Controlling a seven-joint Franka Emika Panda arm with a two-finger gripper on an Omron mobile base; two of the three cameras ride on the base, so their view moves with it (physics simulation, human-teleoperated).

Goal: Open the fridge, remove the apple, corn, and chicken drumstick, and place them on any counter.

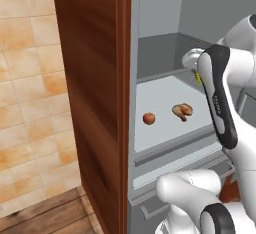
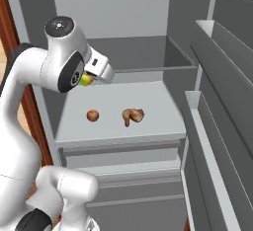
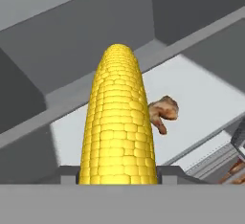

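Note:
The fridge (image 1: 160, 95) stands open, its pale inside facing me. My gripper (image 3: 118, 173) is shut on the corn (image 3: 118, 122), a long yellow cob pointing away from the hand. It hangs above the middle shelf. From the right base view the corn (image 2: 87, 80) shows as a yellow-green spot at the gripper (image 2: 90, 78). The small red apple (image 1: 148, 118) (image 2: 92, 115) lies on the shelf, left of the brown chicken drumstick (image 1: 182, 111) (image 2: 133, 116) (image 3: 162, 113). Both lie below and beyond the hand. The counter is out of view.
A reddish-brown wooden panel (image 1: 95, 78) flanks the fridge on the left, with a tan tiled wall (image 1: 30, 78) beyond it. The open fridge door with its shelf bins (image 2: 217, 121) stands at the right. A lower drawer (image 1: 172, 160) sits under the shelf.

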